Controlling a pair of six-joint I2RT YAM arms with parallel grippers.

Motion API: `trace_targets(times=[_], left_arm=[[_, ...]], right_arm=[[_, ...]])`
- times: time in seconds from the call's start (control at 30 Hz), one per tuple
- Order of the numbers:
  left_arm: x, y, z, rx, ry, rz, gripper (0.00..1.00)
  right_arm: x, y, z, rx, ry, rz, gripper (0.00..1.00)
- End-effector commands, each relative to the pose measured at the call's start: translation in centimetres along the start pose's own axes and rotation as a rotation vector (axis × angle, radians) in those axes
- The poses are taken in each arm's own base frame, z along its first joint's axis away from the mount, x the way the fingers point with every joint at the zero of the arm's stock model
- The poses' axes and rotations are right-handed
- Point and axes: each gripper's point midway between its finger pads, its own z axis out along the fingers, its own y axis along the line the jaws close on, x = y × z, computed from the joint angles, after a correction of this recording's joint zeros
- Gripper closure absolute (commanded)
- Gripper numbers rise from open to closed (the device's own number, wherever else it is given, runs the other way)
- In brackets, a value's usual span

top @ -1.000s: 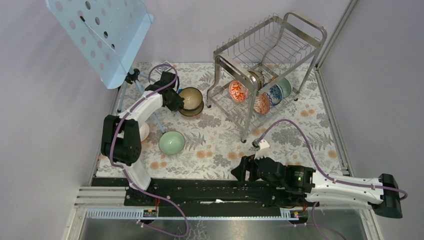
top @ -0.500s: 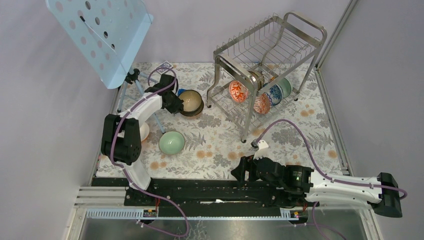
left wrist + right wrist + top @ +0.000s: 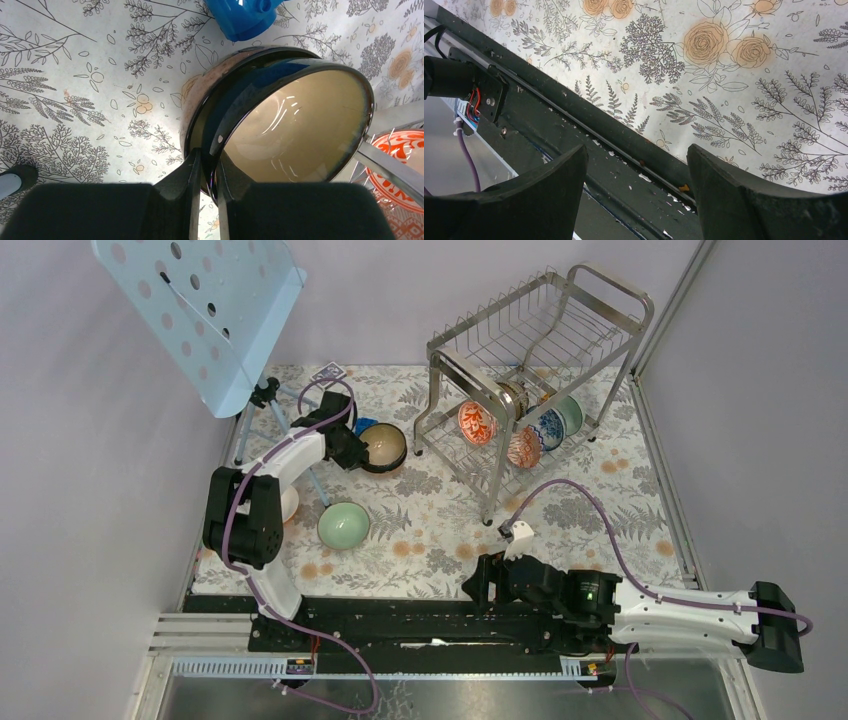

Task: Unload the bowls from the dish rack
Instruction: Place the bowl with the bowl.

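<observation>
My left gripper [image 3: 356, 446] is shut on the near rim of a dark brown bowl with a tan inside [image 3: 385, 445]. In the left wrist view its fingers [image 3: 195, 170] pinch that rim, and the bowl [image 3: 295, 135] sits tilted in a pinkish-brown speckled bowl [image 3: 212, 80] on the cloth. The steel dish rack [image 3: 540, 340] stands at the back right. Its lower tier holds two orange-red bowls [image 3: 477, 423], a blue-and-white one [image 3: 548, 426] and a pale green one [image 3: 572, 412]. A pale green bowl [image 3: 343, 525] stands on the cloth. My right gripper [image 3: 478, 585] is open and empty at the front rail [image 3: 634, 165].
A pale blue perforated music stand [image 3: 200, 310] leans at the back left, its tripod legs beside my left arm. A blue plastic part [image 3: 245, 17] lies just beyond the held bowl. A white bowl [image 3: 288, 504] sits partly under my left arm. The black rail [image 3: 400, 615] borders the near edge.
My left gripper has lowered the dark brown bowl onto the speckled bowl; it now sits lower and flatter. My right arm has barely shifted.
</observation>
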Motion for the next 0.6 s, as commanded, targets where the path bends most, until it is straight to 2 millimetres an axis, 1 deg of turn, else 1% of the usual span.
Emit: trace_targets(times=[0.0, 0.1, 0.23, 0.4, 0.57], left_arm=[[-1.3, -2.2, -0.9, 0.096, -0.044, 0.001, 0.80], [-1.3, -2.1, -0.9, 0.095, -0.042, 0.004, 0.76], [-1.3, -2.1, -1.0, 0.097, -0.044, 0.005, 0.73], [-1.4, -2.3, -1.6, 0.109, -0.052, 0.011, 0.65], [-1.3, -2.1, -2.0, 0.112, -0.055, 0.018, 0.62]], right_arm=[[-1.3, 1.1, -0.2, -0.024, -0.031, 0.011, 0.21], [-1.3, 1.2, -0.1, -0.024, -0.032, 0.011, 0.21], [-1.2, 1.1, -0.1, -0.023, -0.030, 0.012, 0.21], [-1.2, 1.1, -0.2, -0.022, -0.031, 0.013, 0.21], [-1.2, 1.1, -0.1, -0.023, -0.030, 0.015, 0.21]])
